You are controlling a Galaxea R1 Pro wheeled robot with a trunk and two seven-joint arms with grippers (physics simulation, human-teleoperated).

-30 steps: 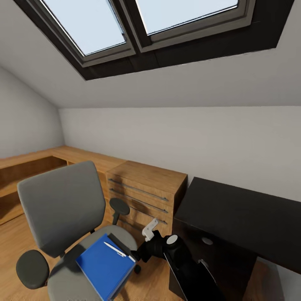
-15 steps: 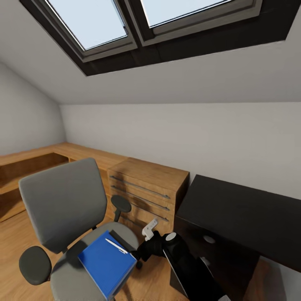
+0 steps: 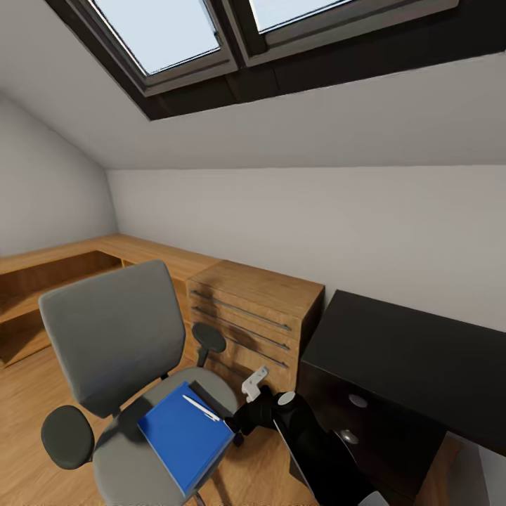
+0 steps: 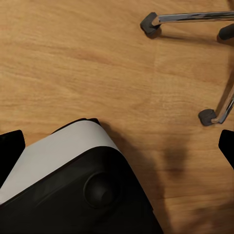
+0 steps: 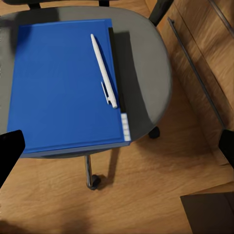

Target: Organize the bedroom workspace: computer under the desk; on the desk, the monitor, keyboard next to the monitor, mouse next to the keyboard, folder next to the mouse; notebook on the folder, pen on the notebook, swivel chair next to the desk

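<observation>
The swivel chair [image 3: 112, 330] stands on the wood floor, left of the black desk [image 3: 407, 358]. On its grey seat [image 5: 146, 68] lies the blue folder [image 3: 184, 437] [image 5: 63, 83], with a white pen [image 3: 201, 408] [image 5: 104, 68] on top. A dark strip [image 5: 117, 73] runs along one long edge of the folder; I cannot tell whether it is the notebook. My right gripper [image 5: 118, 150] hangs open above the folder's near edge, apart from it. My left gripper [image 4: 118, 148] is open over the floor by the chair's chrome legs [image 4: 195, 18]. Computer, monitor, keyboard and mouse are out of view.
A light-wood drawer unit [image 3: 253, 316] stands between chair and desk, and a low wood shelf [image 3: 42, 281] runs along the left wall. The ceiling slopes low with skylights [image 3: 176, 35]. My right arm [image 3: 299, 425] reaches over the chair seat. My own base [image 4: 73, 180] sits below the left gripper.
The whole head view has shifted a little, so the camera moved. Chair, folder and pen keep the same places relative to each other, but the right arm has shifted slightly relative to them.
</observation>
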